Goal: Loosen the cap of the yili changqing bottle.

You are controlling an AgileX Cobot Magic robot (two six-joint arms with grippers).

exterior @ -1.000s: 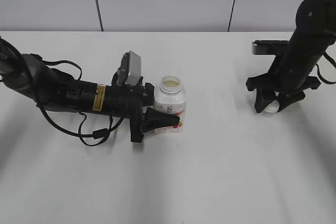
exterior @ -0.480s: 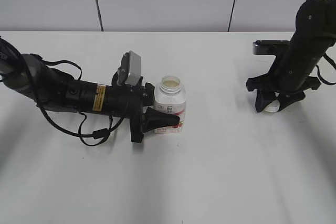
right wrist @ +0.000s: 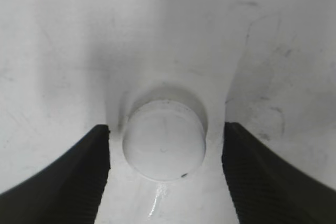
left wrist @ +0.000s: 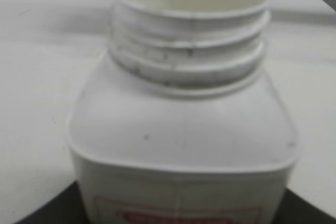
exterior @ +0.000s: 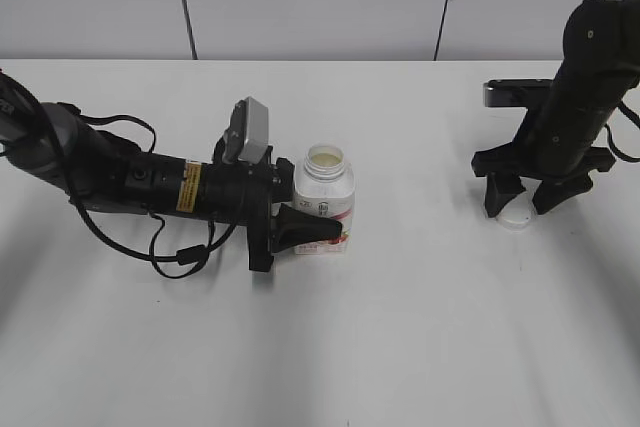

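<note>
Exterior view gives me the whole table (exterior: pixel 400 347): yili changqing bottle (exterior: pixel 323 209) upright w/ open neck, left gripper (exterior: pixel 312 227) clamped on its lower body from 9 o'clock. Left wrist view shows the bare threaded neck and shoulders up close; I can see just the fingertips there, in the bottom corners. Right wrist view shows what exterior barely does: the cap (right wrist: pixel 164 141) flat on the table between the right gripper's (right wrist: pixel 165 174) fingers (right wrist: pixel 79 166), jaws wide, gaps both sides, gripping nothing. Cap sits well apart from bottle, at its 3 o'clock.
</note>
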